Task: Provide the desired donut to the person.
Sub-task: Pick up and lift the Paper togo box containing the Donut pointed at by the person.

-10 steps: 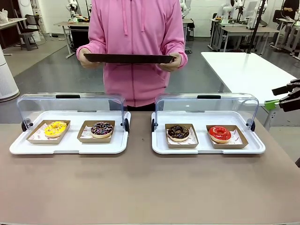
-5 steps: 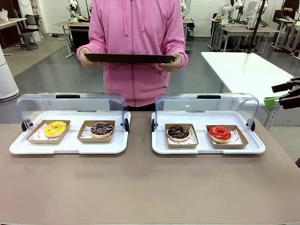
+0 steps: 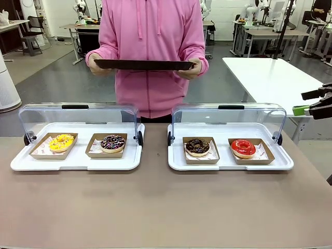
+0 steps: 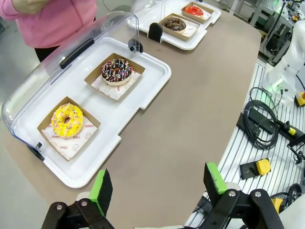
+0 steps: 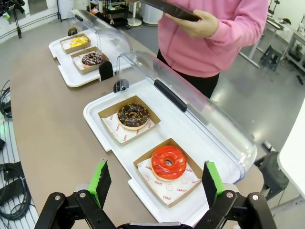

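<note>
The right tool (image 5: 155, 183), wide and empty, hangs at 2 o'clock of the red donut (image 5: 168, 162), perhaps the wanted one; pinch its cardboard tray (image 5: 143, 156) rim, keeping level.

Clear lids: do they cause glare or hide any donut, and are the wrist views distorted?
Front view: even light, sharp; left lid and right lid stand open, faint reflections only. Left wrist view: table edge bows slightly from the wide angle; pale sheen on the lid, yellow donut clear. Right wrist view: soft highlights on the lid, red donut sharp.
</note>
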### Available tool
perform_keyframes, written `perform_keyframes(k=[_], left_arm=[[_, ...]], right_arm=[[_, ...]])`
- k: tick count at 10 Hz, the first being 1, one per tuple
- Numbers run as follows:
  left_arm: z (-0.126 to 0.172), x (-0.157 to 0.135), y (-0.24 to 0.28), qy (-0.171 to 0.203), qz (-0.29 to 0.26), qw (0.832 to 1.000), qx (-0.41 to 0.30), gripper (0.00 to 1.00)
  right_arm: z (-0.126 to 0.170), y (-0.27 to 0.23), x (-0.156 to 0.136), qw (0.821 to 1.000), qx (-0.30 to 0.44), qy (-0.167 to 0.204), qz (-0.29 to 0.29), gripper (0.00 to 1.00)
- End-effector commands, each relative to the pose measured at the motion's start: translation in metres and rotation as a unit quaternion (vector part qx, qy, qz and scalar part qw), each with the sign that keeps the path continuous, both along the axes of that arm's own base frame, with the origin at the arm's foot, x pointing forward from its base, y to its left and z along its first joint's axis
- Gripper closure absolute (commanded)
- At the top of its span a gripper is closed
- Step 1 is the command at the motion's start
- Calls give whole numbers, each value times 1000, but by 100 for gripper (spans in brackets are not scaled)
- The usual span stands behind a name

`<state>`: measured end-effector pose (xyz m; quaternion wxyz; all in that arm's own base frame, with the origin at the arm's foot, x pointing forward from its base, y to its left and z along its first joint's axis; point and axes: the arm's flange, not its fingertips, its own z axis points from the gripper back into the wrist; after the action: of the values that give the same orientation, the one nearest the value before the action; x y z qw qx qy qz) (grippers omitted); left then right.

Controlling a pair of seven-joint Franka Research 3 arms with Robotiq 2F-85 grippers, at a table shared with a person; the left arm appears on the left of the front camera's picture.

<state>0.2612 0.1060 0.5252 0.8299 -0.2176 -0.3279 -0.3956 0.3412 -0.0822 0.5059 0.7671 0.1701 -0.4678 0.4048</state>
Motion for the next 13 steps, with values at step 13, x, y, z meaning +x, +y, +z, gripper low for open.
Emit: perform_keyframes(k=[13], left_arm=[[0, -2, 4, -3, 0, 1000, -3, 0]], right_arm=[[-2, 0, 1, 1000, 1, 5, 2, 0]])
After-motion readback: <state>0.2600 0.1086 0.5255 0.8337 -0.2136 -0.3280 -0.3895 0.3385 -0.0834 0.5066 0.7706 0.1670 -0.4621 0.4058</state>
